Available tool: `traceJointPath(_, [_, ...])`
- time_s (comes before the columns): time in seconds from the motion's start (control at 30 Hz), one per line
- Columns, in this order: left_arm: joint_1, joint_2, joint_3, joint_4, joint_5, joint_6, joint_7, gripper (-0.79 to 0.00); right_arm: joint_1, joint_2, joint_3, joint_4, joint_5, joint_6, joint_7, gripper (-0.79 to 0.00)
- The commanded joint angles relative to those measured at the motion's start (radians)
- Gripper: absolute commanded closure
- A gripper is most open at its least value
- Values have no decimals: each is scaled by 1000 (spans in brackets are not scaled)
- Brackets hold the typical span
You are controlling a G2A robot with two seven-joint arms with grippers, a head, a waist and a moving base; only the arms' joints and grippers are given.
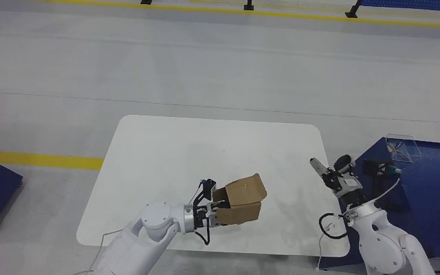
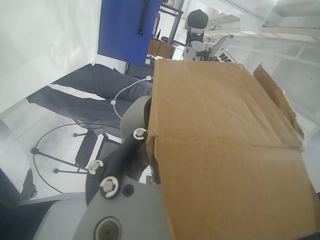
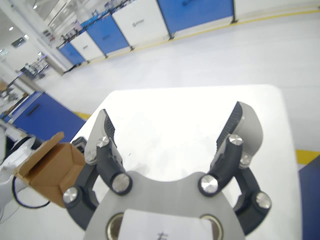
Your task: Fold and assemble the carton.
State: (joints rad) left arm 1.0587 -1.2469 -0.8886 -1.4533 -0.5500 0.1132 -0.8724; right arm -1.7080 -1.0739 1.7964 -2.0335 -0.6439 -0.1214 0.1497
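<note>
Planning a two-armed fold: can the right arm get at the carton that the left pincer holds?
Probably yes: the right pincer is open, nothing stands between it and the carton, and the left pincer grips only the carton's far end.

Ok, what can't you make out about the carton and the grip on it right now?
Left wrist view: the carton covers one finger of the left pincer, hiding the grip.
Top view: the carton's underside faces away; flaps there unclear.
Right wrist view: the open right pincer blocks part of the carton.

Carton (image 1: 242, 199) over table (image 1: 172, 151), near edge (centre)
</note>
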Motion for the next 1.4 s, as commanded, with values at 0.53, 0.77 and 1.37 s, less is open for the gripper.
traceJointPath(0.53, [-56, -23, 45, 19, -11, -16, 34, 0, -46, -8, 82, -5, 56, 12, -85, -785])
traceJointPath(0.77, [-56, -23, 45, 19, -11, -16, 34, 0, -46, -8, 82, -5, 56, 12, -85, -785])
traceJointPath(1.37, [65, -53, 38, -306, -337, 473, 540, 0, -46, -8, 82, -5, 56, 12, -85, -785])
